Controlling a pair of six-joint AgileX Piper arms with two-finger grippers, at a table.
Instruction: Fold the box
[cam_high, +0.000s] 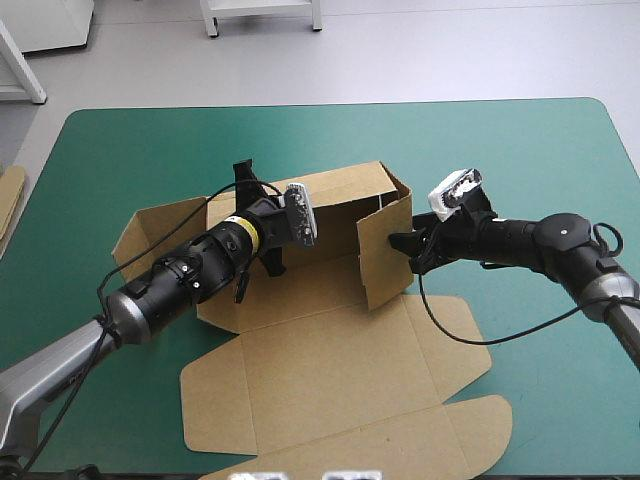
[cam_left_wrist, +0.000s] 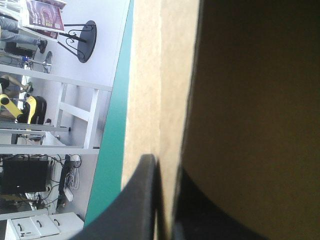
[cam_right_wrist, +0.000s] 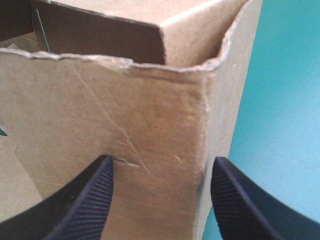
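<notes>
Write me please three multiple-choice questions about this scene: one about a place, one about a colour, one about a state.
1. Where does the flat lid of the box lie?
A. toward the table's near edge
B. against the far edge
C. over the right edge

2. What colour is the table cover?
A. red
B. teal-green
C. white

3. How do the fingers of the right gripper stand?
A. shut in an arch
B. shut on a T-shirt
C. open

Answers:
1 A: in the high view the lid lies flat on the near side of the box.
2 B: teal-green shows all round the box.
3 C: the fingers stand apart at the raised side wall.
</notes>
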